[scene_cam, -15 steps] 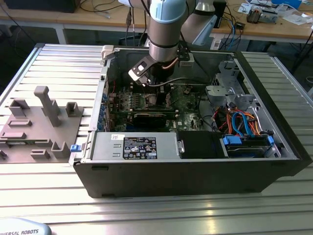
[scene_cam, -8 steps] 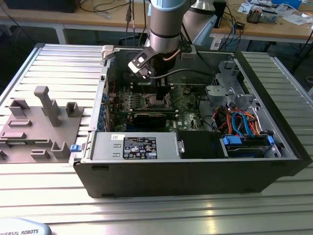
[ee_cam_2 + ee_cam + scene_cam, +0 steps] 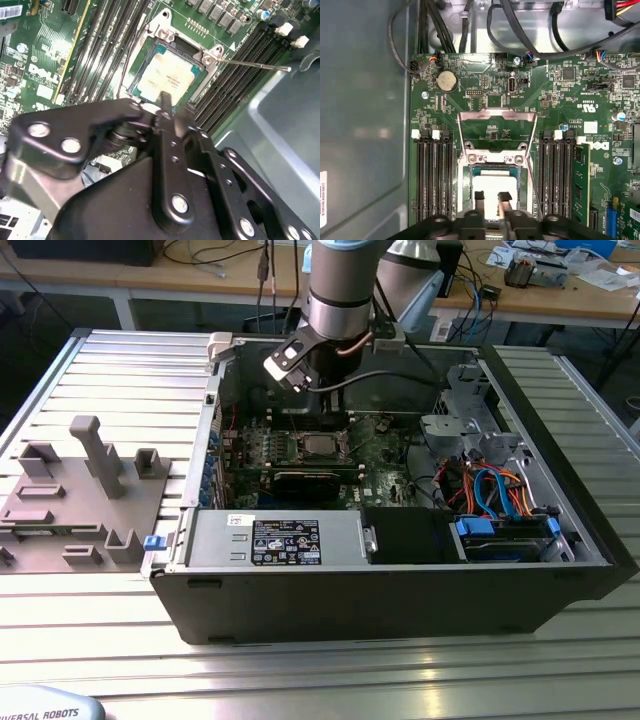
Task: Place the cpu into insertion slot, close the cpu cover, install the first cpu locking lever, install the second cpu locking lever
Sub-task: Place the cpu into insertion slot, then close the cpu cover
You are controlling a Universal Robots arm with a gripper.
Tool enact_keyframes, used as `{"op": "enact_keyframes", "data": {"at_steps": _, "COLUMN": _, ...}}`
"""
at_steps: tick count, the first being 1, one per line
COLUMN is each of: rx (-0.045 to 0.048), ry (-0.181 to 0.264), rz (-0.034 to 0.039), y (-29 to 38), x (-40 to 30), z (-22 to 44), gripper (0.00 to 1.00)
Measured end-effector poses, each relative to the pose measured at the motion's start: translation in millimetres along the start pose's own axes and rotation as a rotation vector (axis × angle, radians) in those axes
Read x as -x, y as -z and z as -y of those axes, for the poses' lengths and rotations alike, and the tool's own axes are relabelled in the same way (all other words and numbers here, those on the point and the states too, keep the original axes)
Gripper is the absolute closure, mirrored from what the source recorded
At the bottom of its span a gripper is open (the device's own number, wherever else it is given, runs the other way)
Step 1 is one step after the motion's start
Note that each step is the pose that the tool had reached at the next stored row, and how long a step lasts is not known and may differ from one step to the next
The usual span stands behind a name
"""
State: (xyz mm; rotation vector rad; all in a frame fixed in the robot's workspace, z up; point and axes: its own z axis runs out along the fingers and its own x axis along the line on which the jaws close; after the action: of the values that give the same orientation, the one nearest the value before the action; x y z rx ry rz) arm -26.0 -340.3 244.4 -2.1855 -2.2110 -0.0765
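The cpu (image 3: 495, 186) lies flat, silvery face up, in the insertion slot (image 3: 471, 181) in the middle of the green board; it also shows in the second wrist view (image 3: 167, 75). The cpu cover (image 3: 497, 116) stands flipped open behind the slot, its window showing the board. A thin locking lever (image 3: 255, 64) sticks out sideways from the socket. My gripper (image 3: 491, 196) hangs just above the cpu with a narrow gap between its fingertips and nothing in it. One fingertip (image 3: 165, 101) points down at the chip's edge. In the exterior view the gripper (image 3: 326, 418) is inside the case over the slot (image 3: 320, 446).
Long black memory slots (image 3: 432, 180) flank the socket on both sides. A labelled power supply box (image 3: 285, 540) sits at the case front, and a drive cage with coloured cables (image 3: 490, 495) at the exterior view's right. A grey fixture plate (image 3: 80, 490) lies outside the case.
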Motion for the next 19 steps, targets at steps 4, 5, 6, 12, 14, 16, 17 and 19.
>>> {"op": "enact_keyframes", "data": {"at_steps": 4, "rx": 0.0000, "ry": 0.000, "rz": -0.0001, "y": 20.7, "x": -4.8, "z": -0.5, "gripper": 0.89}}
{"op": "enact_keyframes", "data": {"at_steps": 5, "rx": 0.0000, "ry": 0.000, "rz": 0.0000, "y": 29.1, "x": -6.3, "z": -0.7, "gripper": 0.89}}
{"op": "enact_keyframes", "data": {"at_steps": 6, "rx": 0.0000, "ry": 0.000, "rz": -0.0001, "y": 36.9, "x": -6.8, "z": -0.9, "gripper": 0.89}}
{"op": "enact_keyframes", "data": {"at_steps": 12, "rx": 0.0000, "ry": 0.000, "rz": -0.0001, "y": 63.9, "x": -8.3, "z": -2.0, "gripper": 0.89}}
{"op": "enact_keyframes", "data": {"at_steps": 14, "rx": 0.0000, "ry": 0.000, "rz": 0.0000, "y": 71.4, "x": -8.7, "z": -2.2, "gripper": 0.89}}
{"op": "enact_keyframes", "data": {"at_steps": 16, "rx": 0.0000, "ry": 0.000, "rz": -0.0002, "y": 77.4, "x": -9.1, "z": -2.4, "gripper": 0.89}}
{"op": "enact_keyframes", "data": {"at_steps": 17, "rx": 0.0001, "ry": 0.000, "rz": -0.0009, "y": 77.6, "x": -9.1, "z": -2.4, "gripper": 0.89}}
{"op": "enact_keyframes", "data": {"at_steps": 19, "rx": 0.0000, "ry": 0.000, "rz": -0.0009, "y": 77.6, "x": -9.1, "z": -2.4, "gripper": 0.89}}
